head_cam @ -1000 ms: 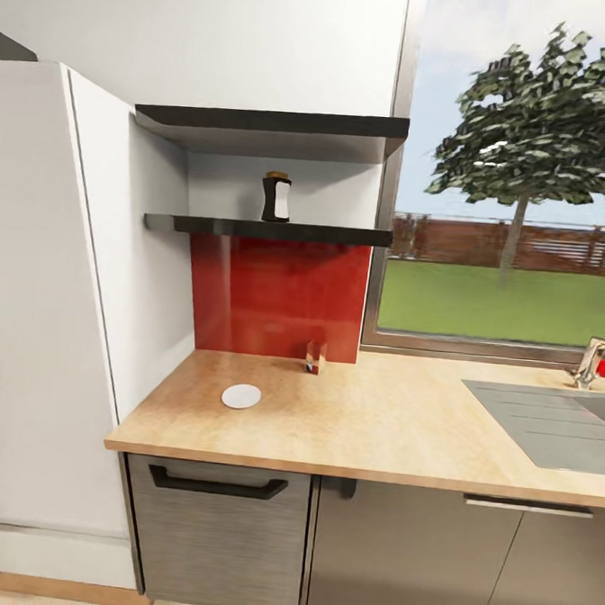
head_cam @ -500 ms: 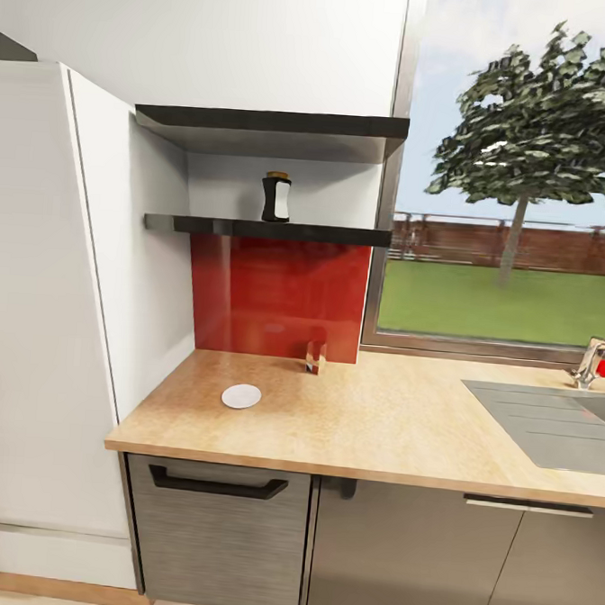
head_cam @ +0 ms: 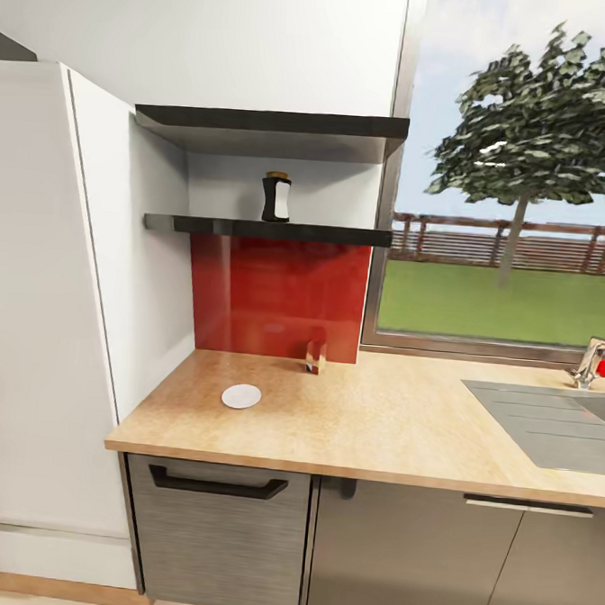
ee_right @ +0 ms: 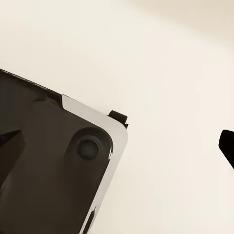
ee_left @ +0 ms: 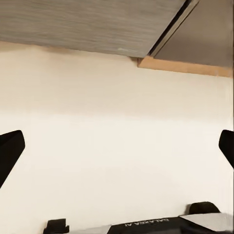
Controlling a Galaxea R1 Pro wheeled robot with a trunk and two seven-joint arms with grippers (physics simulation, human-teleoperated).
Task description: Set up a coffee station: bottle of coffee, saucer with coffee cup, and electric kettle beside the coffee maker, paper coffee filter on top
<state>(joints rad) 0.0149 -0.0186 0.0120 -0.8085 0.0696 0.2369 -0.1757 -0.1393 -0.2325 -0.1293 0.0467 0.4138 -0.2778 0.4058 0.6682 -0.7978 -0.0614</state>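
Left gripper (ee_left: pixel 117 146) fingertips cropped, seemingly apart.

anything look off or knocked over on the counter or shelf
Nothing stands out. The bottle of coffee stands upright on the kitchen shelf, and the saucer lies flat on the kitchen countertop. No spills or damage show.
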